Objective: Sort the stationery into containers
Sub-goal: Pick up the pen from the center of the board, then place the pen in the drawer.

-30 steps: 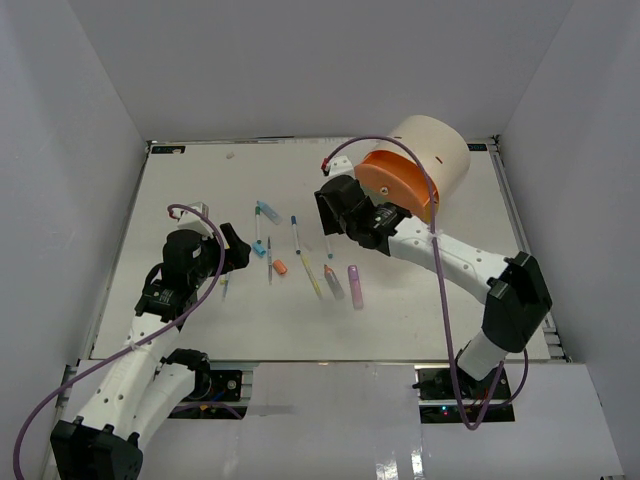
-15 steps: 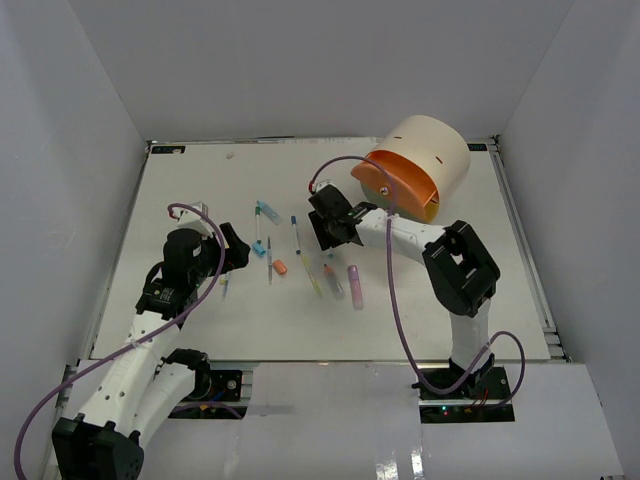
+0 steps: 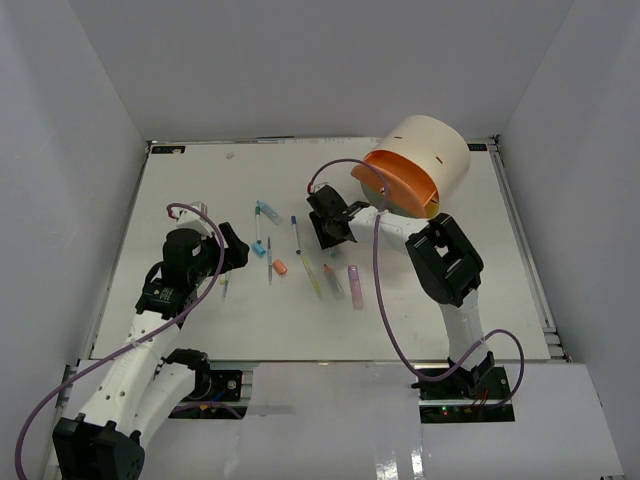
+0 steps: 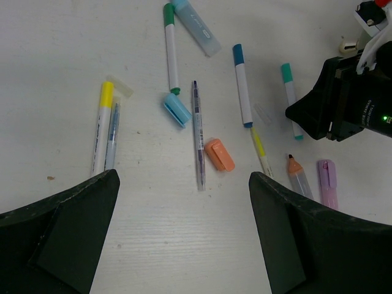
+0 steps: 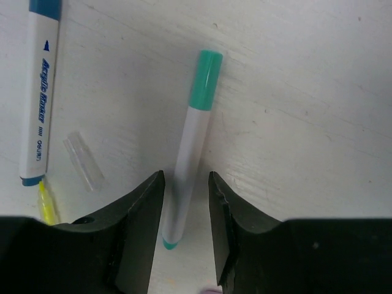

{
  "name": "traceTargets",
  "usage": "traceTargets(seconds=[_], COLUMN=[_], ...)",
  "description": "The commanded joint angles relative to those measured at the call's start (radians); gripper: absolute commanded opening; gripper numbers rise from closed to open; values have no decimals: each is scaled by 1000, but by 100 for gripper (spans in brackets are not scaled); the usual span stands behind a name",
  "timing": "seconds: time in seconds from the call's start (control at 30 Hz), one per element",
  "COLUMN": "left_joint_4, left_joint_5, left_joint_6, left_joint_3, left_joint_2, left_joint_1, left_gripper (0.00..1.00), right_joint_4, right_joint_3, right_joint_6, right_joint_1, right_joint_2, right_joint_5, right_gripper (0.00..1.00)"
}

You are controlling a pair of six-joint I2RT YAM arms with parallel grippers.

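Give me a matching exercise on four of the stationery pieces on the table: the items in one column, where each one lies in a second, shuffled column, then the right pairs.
Items
1. teal-capped marker
2. orange cap
3. purple marker
4. yellow-capped pen

Places
A. alongside a slim grey pen, at the left end of the spread
B. straddled by the right tool
C. next to the orange-tipped marker, at the right end
D. right beside the slim dark pen, mid-spread

Pairs: 1-B, 2-D, 3-C, 4-A
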Motion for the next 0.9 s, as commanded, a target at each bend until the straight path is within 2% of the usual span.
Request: traceTargets(seconds=[0.0, 0.23, 0.33, 0.47, 0.63, 0.87], left_joint_4=[-1, 1, 1, -1, 1, 1], left_joint_5=[8, 11, 11, 13, 13, 43], left_joint_6=[2, 1, 1, 1, 2, 1], left_joint_3=[1, 1, 1, 2, 2, -1], left_joint_2=[0, 4, 6, 7, 12, 6], left_joint_1=[7, 9, 7, 9, 10, 10], left_gripper=[98, 98, 98, 98, 98, 98], right_joint_4=[20, 16, -9, -72, -95, -114], right_joint_3=[39, 59, 96, 165, 191, 194], right_joint_6=[6, -31, -61, -119, -242, -555], right_joint_1=[-11, -18, -17, 6, 12, -43], right_joint_2=[20, 11, -19, -98, -283, -490], right_joint_5=[-5, 4, -8, -40, -60, 61], right_gripper=[41, 16, 9, 8, 8, 8])
